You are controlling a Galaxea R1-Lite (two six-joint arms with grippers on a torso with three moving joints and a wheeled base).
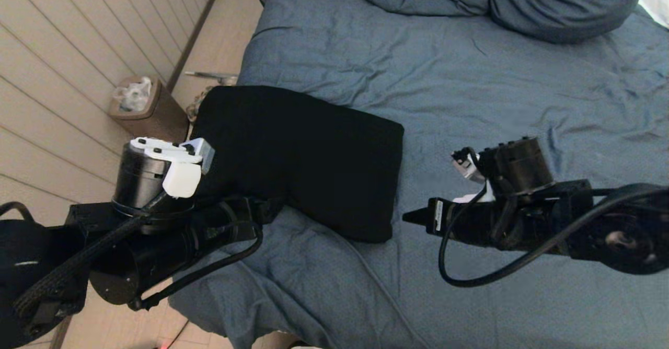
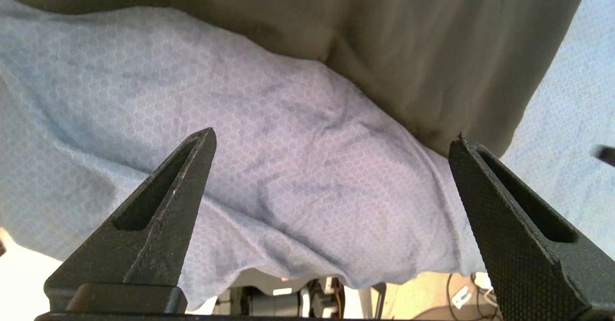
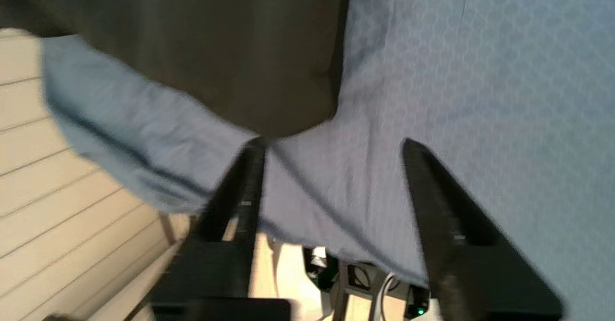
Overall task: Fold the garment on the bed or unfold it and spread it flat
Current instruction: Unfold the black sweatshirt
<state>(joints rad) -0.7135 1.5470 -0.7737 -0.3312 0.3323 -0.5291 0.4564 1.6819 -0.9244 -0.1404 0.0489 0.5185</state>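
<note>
A: From the head view, we see the garment (image 1: 303,161) lying as a folded black block on the bed (image 1: 522,103), close to the bed's left edge. Its long axis runs from left to right. Our left gripper (image 1: 269,208) is at its near left edge; our right gripper (image 1: 415,217) is just beside its near right corner.

B: In the left wrist view, our left gripper (image 2: 331,141) has its jaws spread wide over blue cover, gripping nothing; the garment (image 2: 384,47) lies just beyond the tips.

A: In the right wrist view, our right gripper (image 3: 331,143) is parted and empty, one tip at the garment's (image 3: 216,47) corner.
</note>
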